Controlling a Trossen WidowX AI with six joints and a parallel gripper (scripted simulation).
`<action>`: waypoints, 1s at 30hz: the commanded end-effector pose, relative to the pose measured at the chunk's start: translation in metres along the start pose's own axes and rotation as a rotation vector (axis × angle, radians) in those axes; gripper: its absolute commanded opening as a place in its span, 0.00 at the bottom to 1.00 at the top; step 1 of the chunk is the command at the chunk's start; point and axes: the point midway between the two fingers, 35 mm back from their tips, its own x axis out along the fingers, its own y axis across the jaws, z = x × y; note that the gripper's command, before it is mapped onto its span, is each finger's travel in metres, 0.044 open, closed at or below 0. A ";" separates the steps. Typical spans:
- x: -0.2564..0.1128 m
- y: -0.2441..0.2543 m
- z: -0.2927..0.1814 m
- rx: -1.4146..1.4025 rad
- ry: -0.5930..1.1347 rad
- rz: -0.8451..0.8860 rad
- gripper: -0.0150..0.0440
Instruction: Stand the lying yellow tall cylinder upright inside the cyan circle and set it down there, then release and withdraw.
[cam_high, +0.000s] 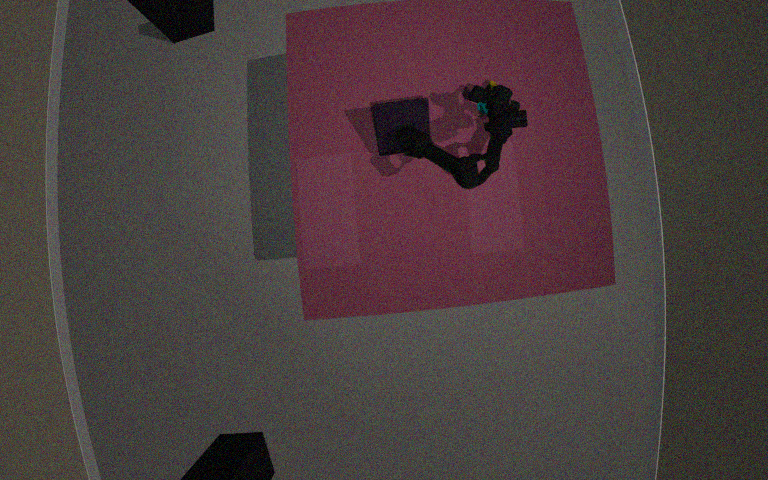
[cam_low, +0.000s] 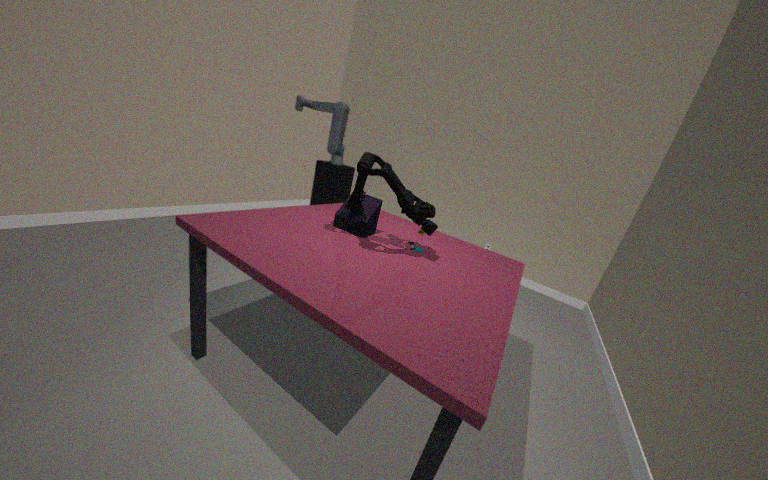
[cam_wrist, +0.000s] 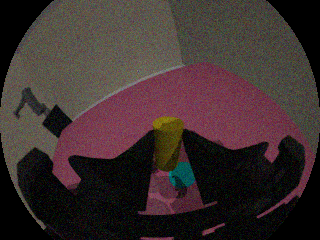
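The yellow tall cylinder (cam_wrist: 168, 145) is held between my fingertips in the wrist view. Only a small bit of the yellow cylinder shows in the top view (cam_high: 492, 83) and in the exterior view (cam_low: 421, 232). My gripper (cam_wrist: 168, 133) is shut on it and holds it above the table; its exact tilt is hard to tell. The cyan circle (cam_high: 481, 106) (cam_low: 417, 249) (cam_wrist: 183, 173) lies flat on the table below, partly in the arm's shadow. In the wrist view it shows just right of the cylinder's lower end.
The pink table (cam_high: 430, 271) (cam_low: 351, 305) carries the arm's dark base block (cam_high: 390, 121) (cam_low: 370, 215). A grey arm (cam_low: 338, 127) (cam_wrist: 34, 101) on a black pedestal (cam_low: 331, 183) (cam_wrist: 58, 120) stands beyond the table. My arm's shadow falls around the circle.
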 end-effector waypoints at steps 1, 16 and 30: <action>-0.005 -0.001 0.004 -0.018 -0.041 -0.013 0.43; -0.015 -0.001 0.004 -0.064 -0.147 -0.041 0.43; -0.025 0.001 0.005 -0.114 -0.242 -0.074 0.43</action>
